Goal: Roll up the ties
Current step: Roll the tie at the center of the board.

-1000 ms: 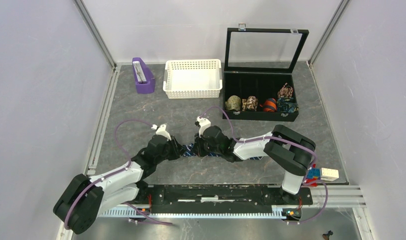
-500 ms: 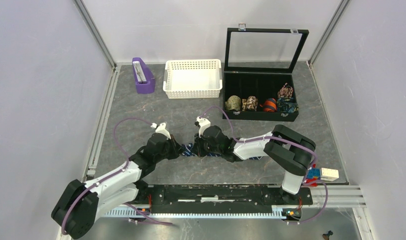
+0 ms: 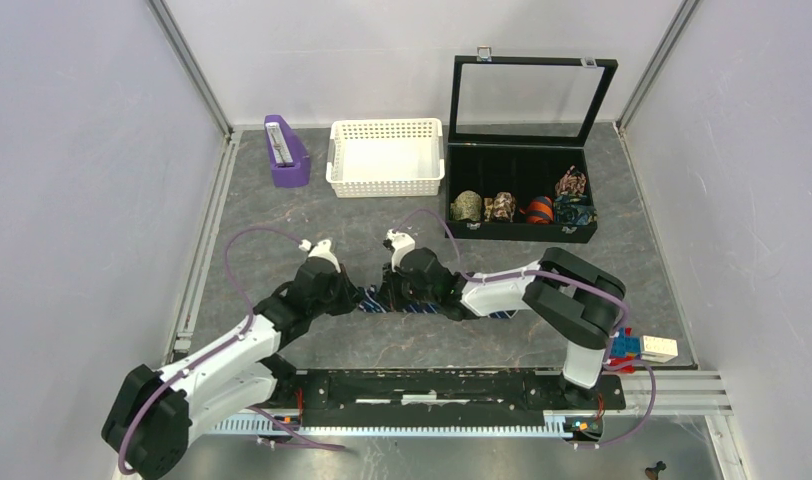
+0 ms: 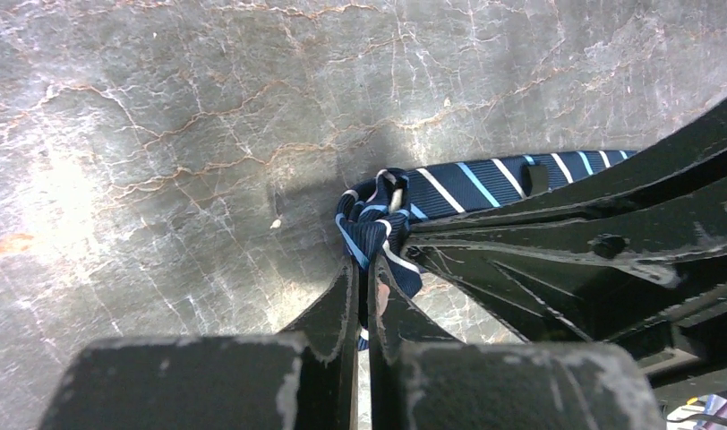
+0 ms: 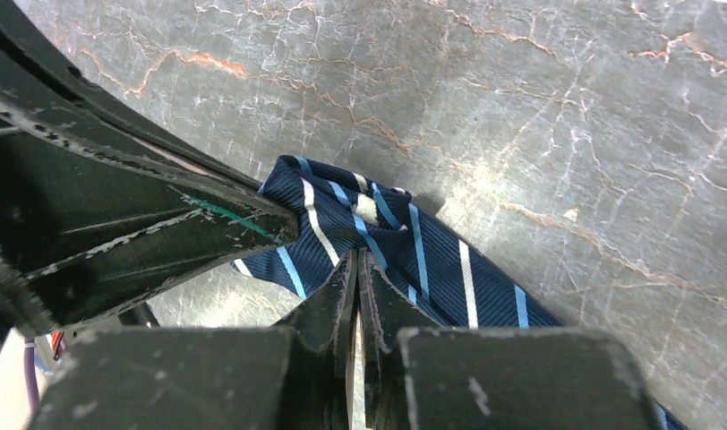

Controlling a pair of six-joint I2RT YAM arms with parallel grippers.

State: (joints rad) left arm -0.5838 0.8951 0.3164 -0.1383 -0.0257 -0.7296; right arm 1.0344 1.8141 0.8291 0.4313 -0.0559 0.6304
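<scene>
A dark navy tie point(image 3: 374, 300) with thin light-blue and white stripes lies on the grey table between my two grippers, its length running right under the right arm. Its end is bunched into a small fold point(image 4: 378, 210). My left gripper point(image 4: 366, 260) is shut on that bunched end. My right gripper point(image 5: 357, 258) is shut on the tie point(image 5: 431, 269) just beside it, fingertips nearly touching the left gripper's fingers. In the top view the left gripper point(image 3: 354, 298) and the right gripper point(image 3: 387, 297) meet at the table's middle.
An open black case point(image 3: 522, 232) at the back right holds several patterned tie rolls. A white basket point(image 3: 385, 157) and a purple stand point(image 3: 285, 152) sit at the back. Small coloured blocks point(image 3: 642, 348) lie at the near right edge.
Both grippers have shifted slightly left and away from the bases with the tie's end held between them. The tie's visible end now sits further left.
</scene>
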